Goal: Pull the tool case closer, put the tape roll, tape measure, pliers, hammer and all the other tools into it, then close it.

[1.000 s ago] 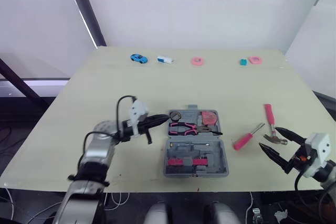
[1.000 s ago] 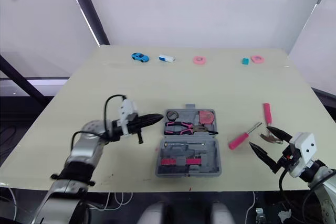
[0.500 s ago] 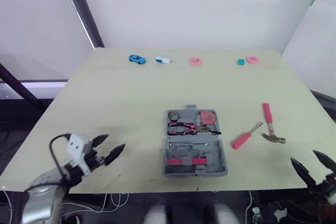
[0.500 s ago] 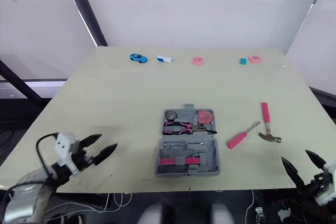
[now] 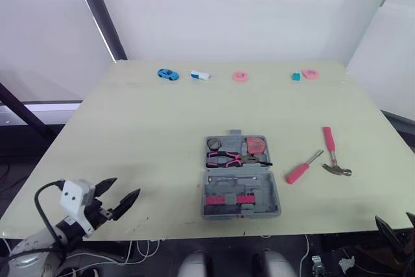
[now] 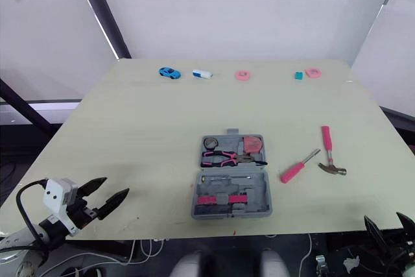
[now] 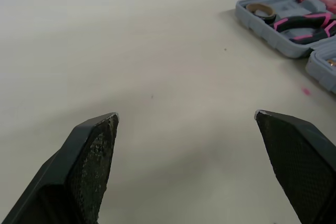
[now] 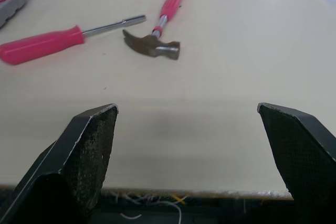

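Note:
The grey tool case (image 5: pixel 275 194) lies open at the table's middle front. Its far half holds a small tape roll (image 5: pixel 214 143), pink-handled pliers (image 5: pixel 228 157) and a pink tape measure (image 5: pixel 259 144); the near half holds pink-marked bits. To its right on the table lie a pink-handled screwdriver (image 5: pixel 302 168) and a hammer (image 5: pixel 333 154). My left gripper (image 5: pixel 126 186) is open over the front left corner, well left of the case (image 7: pixel 294 40). My right gripper (image 6: pixel 384 217) is open just beyond the front right edge, with the hammer (image 8: pixel 157 35) and screwdriver (image 8: pixel 52 39) ahead of it.
Along the far edge sit a blue toy car (image 5: pixel 167 74), a white and blue block (image 5: pixel 200 75), a pink ring (image 5: pixel 240 76), a teal cube (image 5: pixel 296 76) and another pink piece (image 5: pixel 310 73). A dark pole (image 5: pixel 97 14) slants behind the far left corner.
My left gripper left the case's left side, drew back to the front left corner and opened. My right gripper pulled back from beside the hammer to past the front edge.

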